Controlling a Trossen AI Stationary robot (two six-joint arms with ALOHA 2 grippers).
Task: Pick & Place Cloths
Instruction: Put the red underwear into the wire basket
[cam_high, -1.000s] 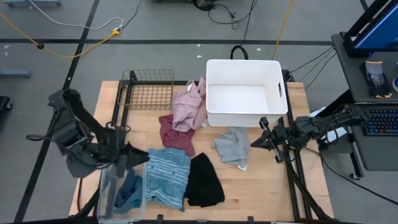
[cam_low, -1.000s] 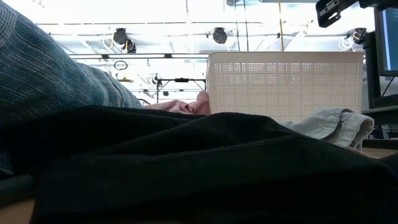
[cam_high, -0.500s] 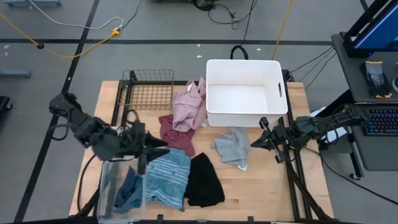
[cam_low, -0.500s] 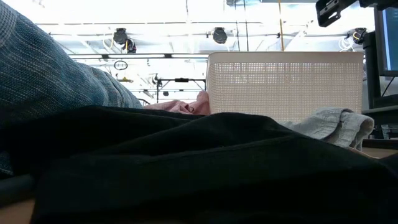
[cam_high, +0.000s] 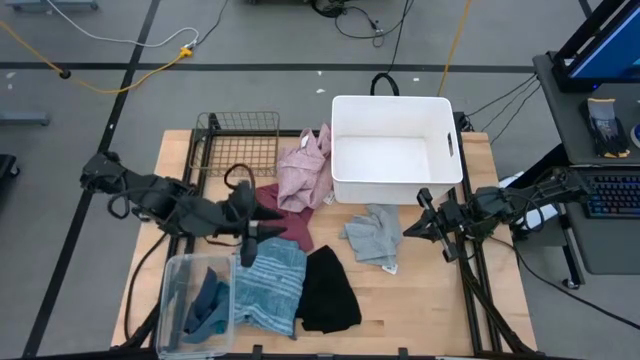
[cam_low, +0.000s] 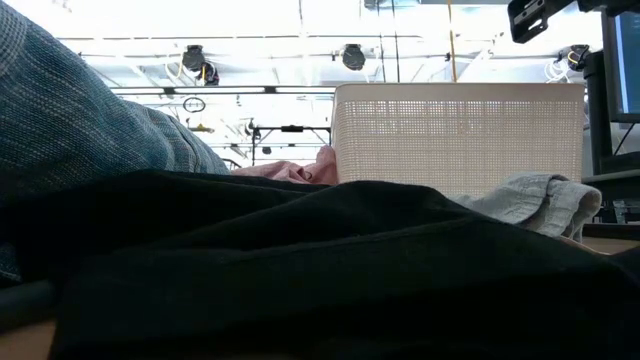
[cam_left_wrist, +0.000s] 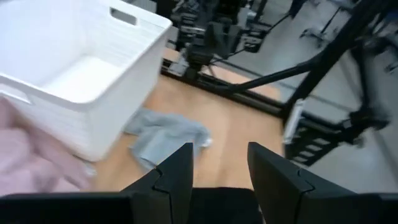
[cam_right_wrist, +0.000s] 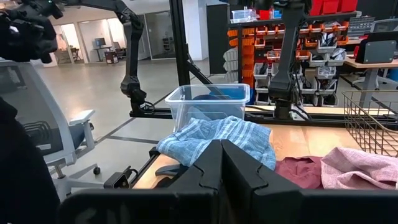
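Note:
Several cloths lie on the wooden table: pink (cam_high: 305, 165), maroon (cam_high: 283, 215), blue-striped (cam_high: 268, 285), black (cam_high: 328, 290) and grey (cam_high: 372, 235). A teal one (cam_high: 207, 305) lies inside a clear plastic bin (cam_high: 172, 290) at the near left. My left gripper (cam_high: 252, 238) hovers open above the near edge of the maroon cloth, pointing toward the table's right. In the left wrist view nothing is between the fingers of my left gripper (cam_left_wrist: 221, 155). My right gripper (cam_high: 412, 228) waits shut at the table's right side, beside the grey cloth.
A white basket (cam_high: 395, 150) stands at the far right and a wire basket (cam_high: 238, 145) at the far left. Seen from table height, the black cloth (cam_low: 300, 260) and the blue-striped cloth (cam_low: 80, 110) fill the near ground. Bare wood (cam_high: 430, 300) shows at the near right.
My left gripper has swung from above the clear bin toward the table's right and a little toward the far edge, rolling about its own line as it went. It now hangs over the maroon cloth. The cloths have not moved.

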